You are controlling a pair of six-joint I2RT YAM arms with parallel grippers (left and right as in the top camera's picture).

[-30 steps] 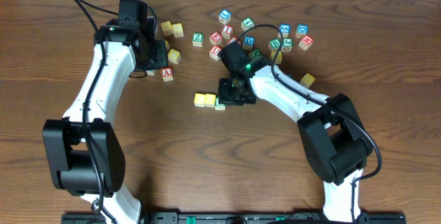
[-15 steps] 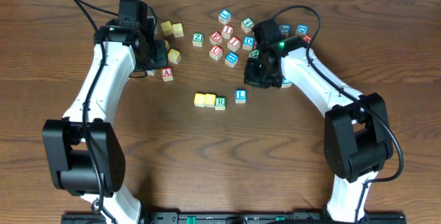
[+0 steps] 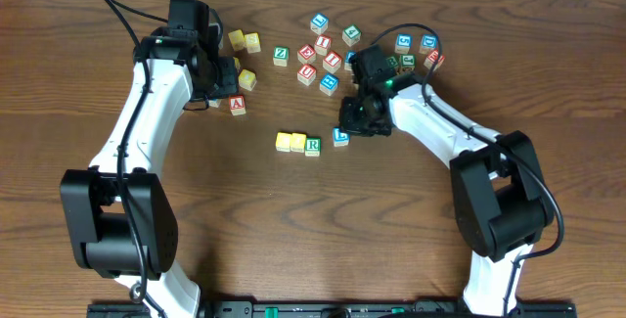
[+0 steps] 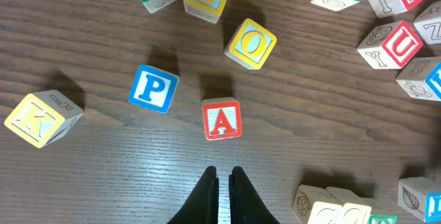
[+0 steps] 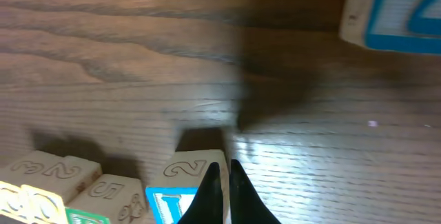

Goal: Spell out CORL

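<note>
Your right gripper (image 5: 224,165) is pinched together and empty, its tips at the edge of the blue-framed L cube (image 3: 339,137). Four cubes sit mid-table: yellow cube (image 3: 283,141), paler yellow cube (image 3: 297,142) and green-framed R cube (image 3: 313,146) touching, with L just beside R. Your left gripper (image 4: 222,181), barely parted and empty, is near the red A cube (image 4: 222,119).

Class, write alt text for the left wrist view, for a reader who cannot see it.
The left gripper, fingers closed together, points at a red A cube on a dark wooden table. A blue P cube sits to its upper left, a yellow O cube above, with more letter cubes scattered toward the edges.
</note>
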